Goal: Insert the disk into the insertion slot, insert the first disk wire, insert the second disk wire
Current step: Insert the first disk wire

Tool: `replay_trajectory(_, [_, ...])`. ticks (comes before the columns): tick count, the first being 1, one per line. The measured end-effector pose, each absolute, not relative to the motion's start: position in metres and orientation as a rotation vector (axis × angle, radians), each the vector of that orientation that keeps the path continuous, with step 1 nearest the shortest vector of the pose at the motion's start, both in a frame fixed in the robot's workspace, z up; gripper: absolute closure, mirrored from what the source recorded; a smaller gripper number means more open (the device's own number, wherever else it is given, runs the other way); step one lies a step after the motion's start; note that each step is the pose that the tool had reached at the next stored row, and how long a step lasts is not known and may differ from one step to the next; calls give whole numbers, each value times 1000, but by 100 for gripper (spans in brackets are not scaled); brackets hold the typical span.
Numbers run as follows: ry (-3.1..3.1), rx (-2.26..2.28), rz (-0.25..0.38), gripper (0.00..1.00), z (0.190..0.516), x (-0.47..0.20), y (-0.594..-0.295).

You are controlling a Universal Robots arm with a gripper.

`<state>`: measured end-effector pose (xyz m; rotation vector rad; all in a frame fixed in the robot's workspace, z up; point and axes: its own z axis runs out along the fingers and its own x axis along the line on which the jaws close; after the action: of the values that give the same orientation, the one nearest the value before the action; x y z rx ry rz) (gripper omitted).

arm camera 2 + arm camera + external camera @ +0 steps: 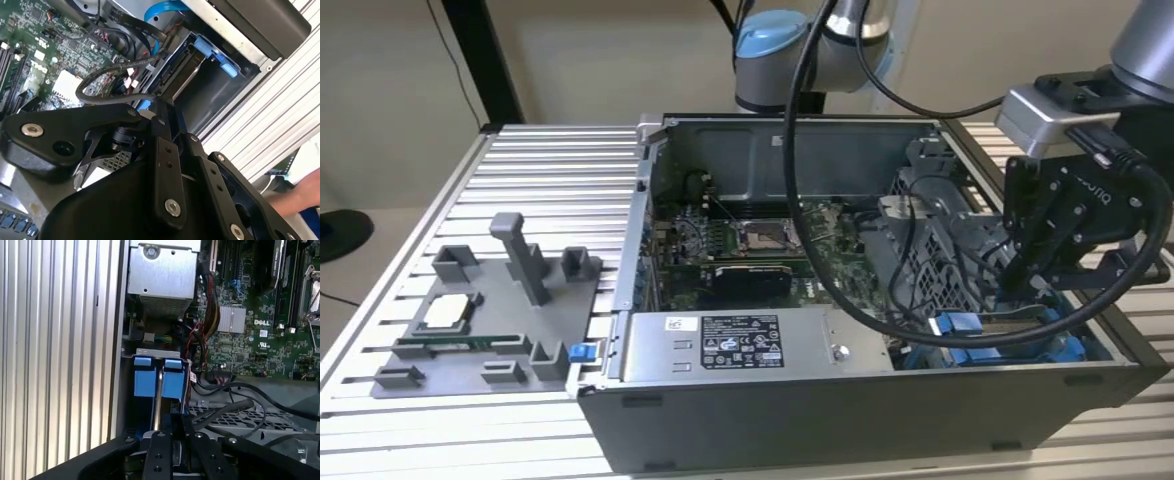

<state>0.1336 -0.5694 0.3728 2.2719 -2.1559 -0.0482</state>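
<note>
Your black gripper point(161, 106) reaches down into a corner of the open grey metal computer case point(854, 400), since the rectangular grey metal insertion slot point(220, 87) sits there. Directly ahead of the gripper's tip, what looks like the flat disk in its bright blue plastic frame point(181, 82) stands edge-on inside that slot. You cannot tell whether the gripper is clamped on anything. Count one disk, two bright blue latch pieces point(142, 384) side by side, and at least two black cables point(112, 95) looping just beside the tip.
</note>
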Motion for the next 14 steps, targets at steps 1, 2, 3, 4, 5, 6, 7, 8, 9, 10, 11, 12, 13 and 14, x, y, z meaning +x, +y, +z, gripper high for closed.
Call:
replay_trajectory(1, [-2151, 2266, -60, 100, 373, 136, -569])
replay_trajectory(2, [-2147, 2263, -68, 100, 372, 138, -569])
replay_trajectory(3, [-2144, 2259, -76, 100, 372, 140, -569])
replay_trajectory(4, [-2141, 2256, -82, 100, 372, 144, -569])
replay_trajectory(5, [-2139, 2254, -87, 100, 372, 147, -569])
replay_trajectory(6, [-2138, 2253, -90, 100, 372, 150, -570])
replay_trajectory(7, [-2137, 2252, -92, 100, 372, 154, -570])
replay_trajectory(8, [-2137, 2252, -94, 100, 372, 156, -570])
replay_trajectory(9, [-2137, 2252, -97, 100, 371, 158, -570])
replay_trajectory(10, [-2136, 2251, -101, 100, 371, 160, -570])
replay_trajectory(11, [-2136, 2250, -107, 100, 370, 161, -570])
replay_trajectory(12, [-2135, 2250, -111, 100, 370, 162, -570])
replay_trajectory(13, [-2136, 2250, -114, 100, 369, 164, -570])
replay_trajectory(14, [-2136, 2250, -117, 100, 368, 165, -570])
